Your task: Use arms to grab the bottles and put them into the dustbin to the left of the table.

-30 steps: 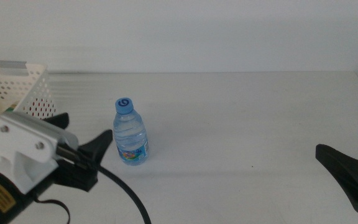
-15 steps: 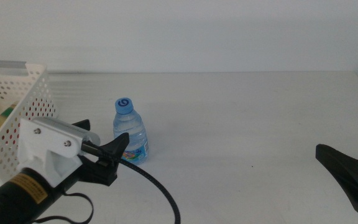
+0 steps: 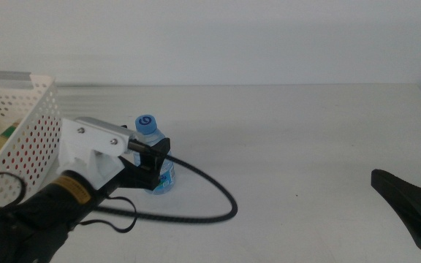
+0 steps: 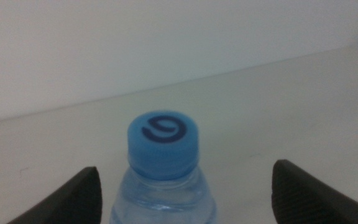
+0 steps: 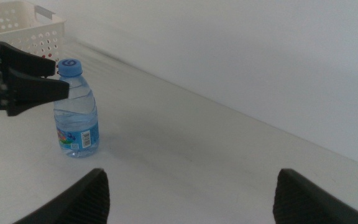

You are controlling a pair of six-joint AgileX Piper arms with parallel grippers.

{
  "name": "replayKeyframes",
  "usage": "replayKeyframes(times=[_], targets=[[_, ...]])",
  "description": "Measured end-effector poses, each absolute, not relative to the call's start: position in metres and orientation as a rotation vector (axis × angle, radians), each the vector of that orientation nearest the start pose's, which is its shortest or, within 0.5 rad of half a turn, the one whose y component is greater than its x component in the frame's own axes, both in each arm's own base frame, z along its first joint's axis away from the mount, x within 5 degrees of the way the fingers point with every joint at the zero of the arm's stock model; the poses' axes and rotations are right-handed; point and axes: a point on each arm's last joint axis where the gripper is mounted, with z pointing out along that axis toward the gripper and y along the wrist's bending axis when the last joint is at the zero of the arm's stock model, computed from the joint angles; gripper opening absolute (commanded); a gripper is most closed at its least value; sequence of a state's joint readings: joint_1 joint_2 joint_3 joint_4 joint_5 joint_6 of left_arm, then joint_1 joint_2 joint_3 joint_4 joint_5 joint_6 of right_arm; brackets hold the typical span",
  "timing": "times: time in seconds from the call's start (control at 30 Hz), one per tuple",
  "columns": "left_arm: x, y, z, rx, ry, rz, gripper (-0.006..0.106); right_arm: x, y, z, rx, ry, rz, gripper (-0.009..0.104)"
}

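A small clear water bottle with a blue cap (image 3: pixel 146 123) stands upright on the white table (image 3: pixel 291 139), left of centre. My left gripper (image 3: pixel 154 155) is at the bottle, open. In the left wrist view the bottle (image 4: pixel 163 142) sits between the two jaws with a gap on each side. The right wrist view shows the bottle (image 5: pixel 76 115) with the left gripper (image 5: pixel 27 81) against its neck. The white perforated dustbin (image 3: pixel 28 109) stands at the far left, with something yellow and green inside. My right gripper (image 3: pixel 415 201) waits open at the lower right, far from the bottle.
A black cable (image 3: pixel 210 208) loops over the table in front of the bottle. The dustbin's near wall (image 3: pixel 39 139) is close behind the left arm's white wrist housing (image 3: pixel 93 150). The table's right edge runs near the right gripper.
The left arm has swung right and forward from beside the dustbin to the bottle, so its jaws now straddle it. The cable trailed after it. The right arm has not moved.
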State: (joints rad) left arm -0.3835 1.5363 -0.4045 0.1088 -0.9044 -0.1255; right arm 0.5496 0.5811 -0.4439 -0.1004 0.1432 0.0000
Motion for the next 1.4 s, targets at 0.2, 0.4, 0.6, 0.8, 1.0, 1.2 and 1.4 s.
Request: replayKeyframes(times=[0.2,0.4,0.6,0.8,1.0,1.2,1.4], targets=[[0.259,-0.111,0.172,0.348,1.743,-0.373,0.090,0.108,0.065,0.302,-0.556,1.685,0.314,0.079],[0.275,-0.115,0.151,0.319,1.764,-0.352,0.090,0.108,0.065,0.302,-0.556,1.685,0.314,0.079],[0.283,-0.116,0.133,0.283,1.723,-0.354,0.090,0.108,0.065,0.302,-0.556,1.685,0.314,0.079],[0.284,-0.117,0.119,0.280,1.749,-0.356,0.081,0.108,0.065,0.302,-0.556,1.685,0.314,0.079],[0.285,-0.117,0.116,0.279,1.753,-0.356,0.047,0.108,0.065,0.302,-0.556,1.685,0.314,0.079],[0.285,-0.117,0.117,0.245,1.756,-0.386,-0.005,0.108,0.065,0.302,-0.556,1.685,0.314,0.079],[0.278,-0.119,0.139,0.219,1.827,-0.470,-0.005,0.108,0.065,0.302,-0.556,1.685,0.314,0.079]])
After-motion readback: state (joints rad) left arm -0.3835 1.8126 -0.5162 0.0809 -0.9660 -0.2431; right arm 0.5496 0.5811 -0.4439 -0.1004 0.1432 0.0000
